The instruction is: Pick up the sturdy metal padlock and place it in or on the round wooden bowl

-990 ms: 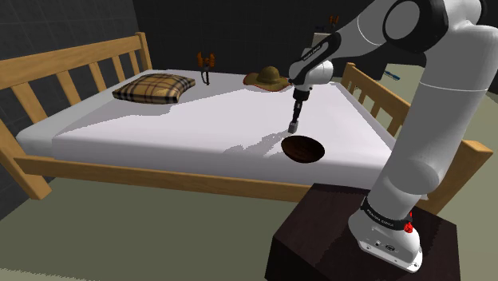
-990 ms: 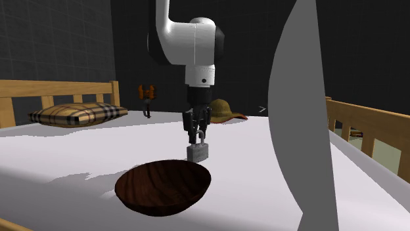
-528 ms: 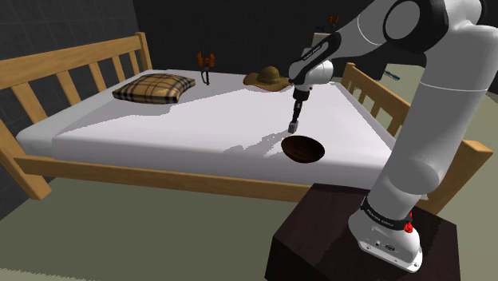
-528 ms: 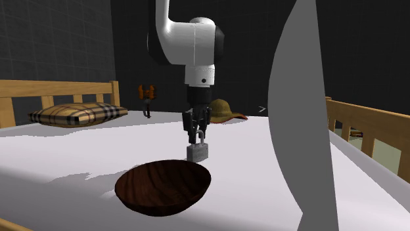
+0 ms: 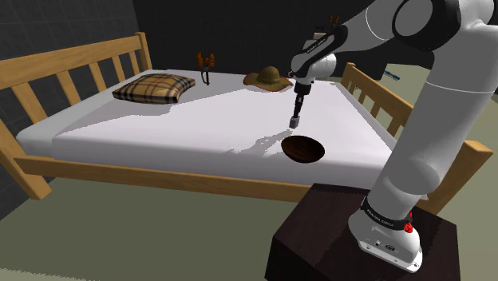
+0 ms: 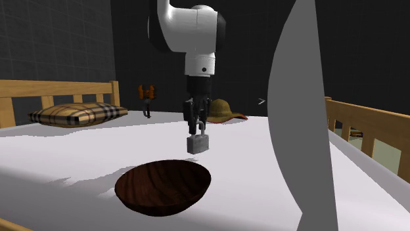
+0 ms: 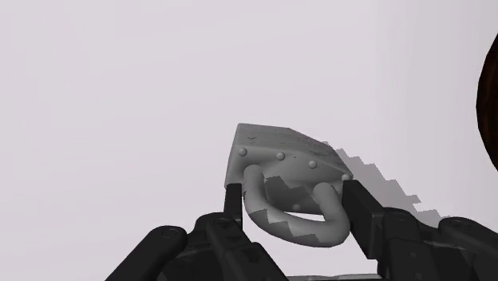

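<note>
A grey metal padlock [image 6: 197, 144] hangs by its shackle from my black gripper [image 6: 196, 128], clear of the white bed sheet. In the wrist view the fingers clasp the shackle of the padlock [image 7: 283, 172] from both sides. The dark wooden bowl [image 6: 163, 187] rests on the sheet in front of and below the padlock in the second exterior view. In the shoulder view the padlock [image 5: 295, 121] hangs just above and beyond the bowl [image 5: 303, 148], under my gripper [image 5: 297, 112].
The bed [image 5: 160, 128] has a wooden frame with rails [image 5: 64, 76]. A plaid pillow [image 5: 155, 87], a brown hat [image 5: 266, 77] and a small orange-and-dark object [image 5: 207, 64] lie at the far side. My stand [image 5: 359, 239] is beside the bed.
The gripper has risen with the padlock, which now hangs higher above the sheet. The bowl has not moved.
</note>
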Controlling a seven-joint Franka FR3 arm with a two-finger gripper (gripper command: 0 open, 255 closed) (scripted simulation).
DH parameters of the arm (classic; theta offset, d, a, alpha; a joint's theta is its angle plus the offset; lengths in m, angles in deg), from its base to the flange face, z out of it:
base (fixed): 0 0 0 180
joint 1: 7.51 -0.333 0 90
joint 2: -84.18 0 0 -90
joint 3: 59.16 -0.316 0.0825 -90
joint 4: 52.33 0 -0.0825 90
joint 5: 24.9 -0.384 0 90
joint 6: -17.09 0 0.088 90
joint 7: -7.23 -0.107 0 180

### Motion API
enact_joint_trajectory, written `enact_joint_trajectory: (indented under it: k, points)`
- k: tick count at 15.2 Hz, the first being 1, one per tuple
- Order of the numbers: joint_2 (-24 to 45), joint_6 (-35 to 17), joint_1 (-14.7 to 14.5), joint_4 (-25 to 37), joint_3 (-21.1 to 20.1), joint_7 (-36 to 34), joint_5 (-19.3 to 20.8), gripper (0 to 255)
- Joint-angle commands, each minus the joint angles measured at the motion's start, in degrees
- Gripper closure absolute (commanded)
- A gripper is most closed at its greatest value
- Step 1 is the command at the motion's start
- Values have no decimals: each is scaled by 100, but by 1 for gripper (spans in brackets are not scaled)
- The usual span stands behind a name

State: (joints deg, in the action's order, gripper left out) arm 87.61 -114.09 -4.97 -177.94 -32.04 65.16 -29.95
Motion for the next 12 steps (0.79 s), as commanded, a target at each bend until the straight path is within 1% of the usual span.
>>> enact_joint_trajectory:
  k: [1,12]
  points:
    - [-81,159,-3,88,7,-42,60,255]
    - [-491,971,-24,543,-3,-252,324,255]
